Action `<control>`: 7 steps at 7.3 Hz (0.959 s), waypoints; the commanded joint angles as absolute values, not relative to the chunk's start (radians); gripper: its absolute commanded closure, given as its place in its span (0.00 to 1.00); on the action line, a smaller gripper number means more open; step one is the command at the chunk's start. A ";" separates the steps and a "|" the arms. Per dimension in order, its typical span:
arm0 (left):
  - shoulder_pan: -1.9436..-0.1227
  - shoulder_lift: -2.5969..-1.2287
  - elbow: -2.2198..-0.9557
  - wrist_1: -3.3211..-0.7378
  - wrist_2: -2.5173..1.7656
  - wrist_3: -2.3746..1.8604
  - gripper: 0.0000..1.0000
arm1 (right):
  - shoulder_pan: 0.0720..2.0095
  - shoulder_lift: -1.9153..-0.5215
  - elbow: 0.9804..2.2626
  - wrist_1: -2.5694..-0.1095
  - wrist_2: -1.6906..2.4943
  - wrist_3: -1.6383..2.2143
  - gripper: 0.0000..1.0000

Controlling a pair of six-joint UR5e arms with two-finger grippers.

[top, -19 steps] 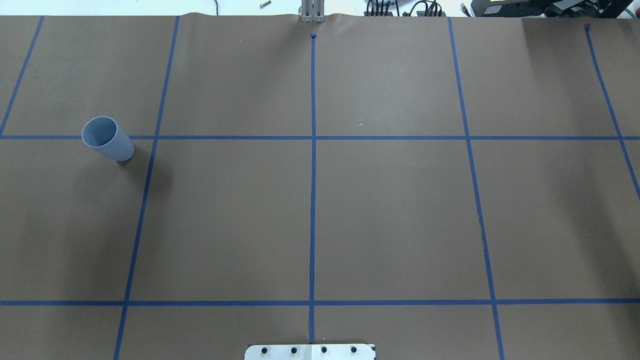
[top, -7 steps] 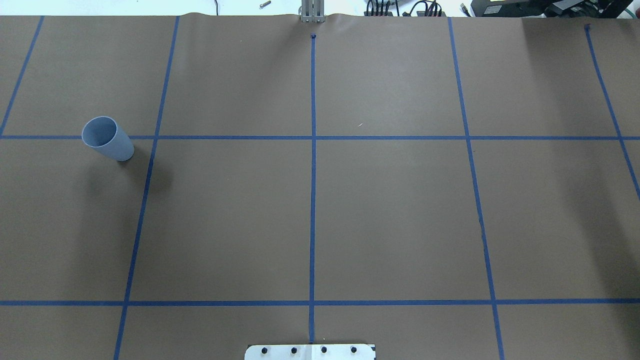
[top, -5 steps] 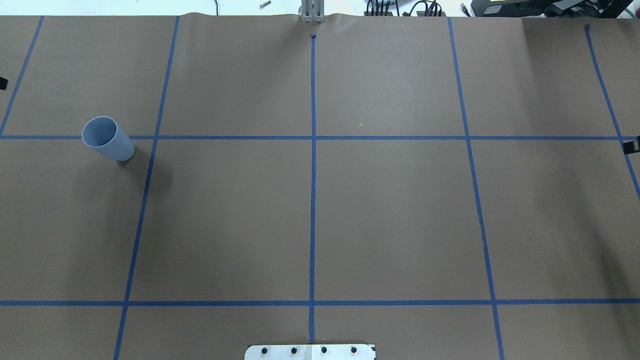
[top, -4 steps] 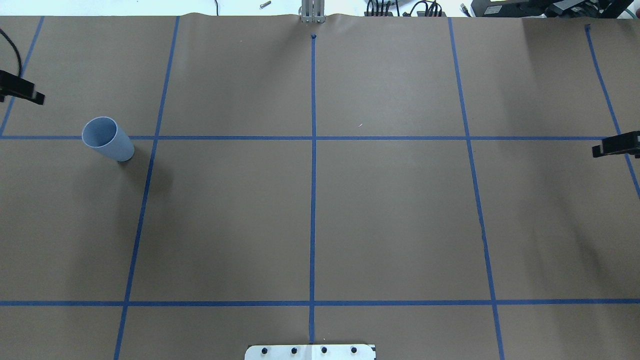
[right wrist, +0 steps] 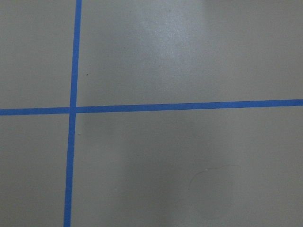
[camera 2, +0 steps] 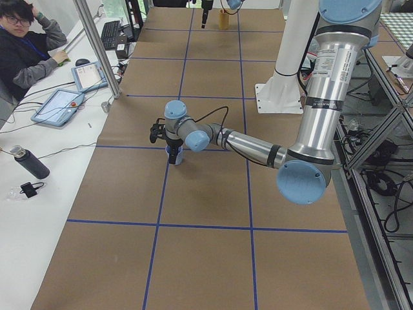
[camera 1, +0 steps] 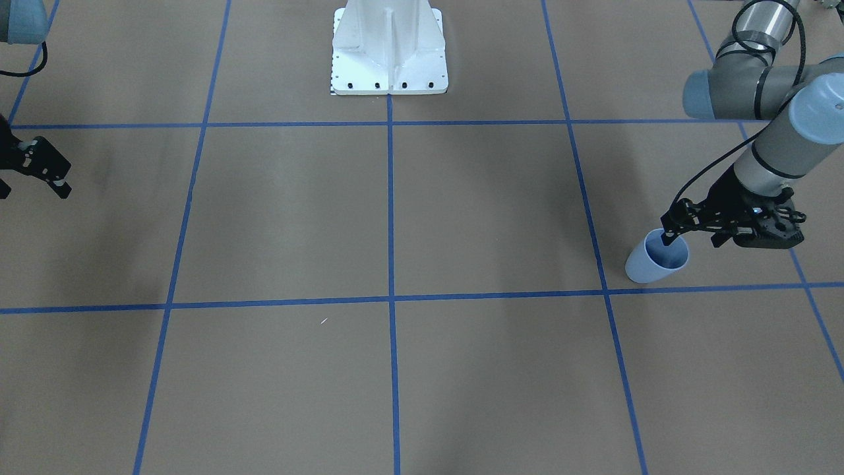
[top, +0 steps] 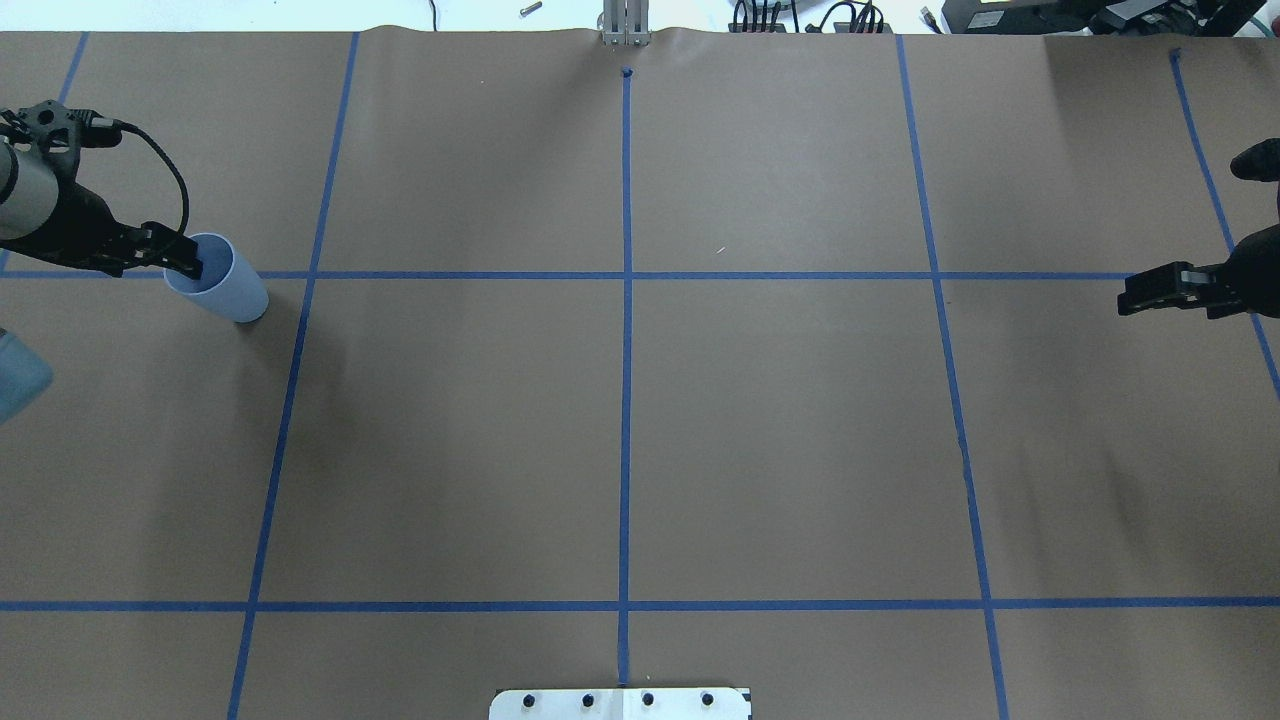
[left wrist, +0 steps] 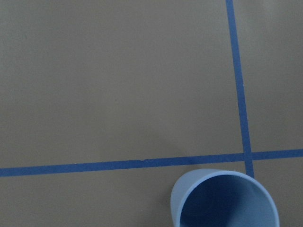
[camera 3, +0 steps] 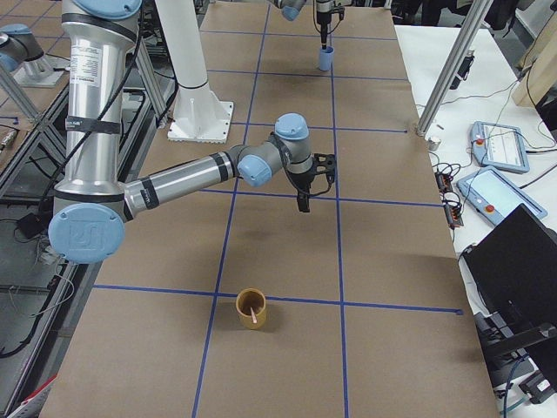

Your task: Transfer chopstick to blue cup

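Pickup next: bring right gripper point(camera 1: 33, 191), spread and empty, over chopstick point(camera 3: 253, 313) at right edge; pinch high, lift straight

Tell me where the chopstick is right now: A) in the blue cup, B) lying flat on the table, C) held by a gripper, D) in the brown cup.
D: the right-side view shows the chopstick resting inside the brown cup.
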State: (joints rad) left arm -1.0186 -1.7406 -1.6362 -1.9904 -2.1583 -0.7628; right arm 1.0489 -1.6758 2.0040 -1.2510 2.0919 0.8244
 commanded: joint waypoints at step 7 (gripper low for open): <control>-0.980 -1.859 -1.667 -1.877 -2.244 -0.776 1.00 | 1.039 -1.669 2.005 -1.250 2.086 0.825 0.00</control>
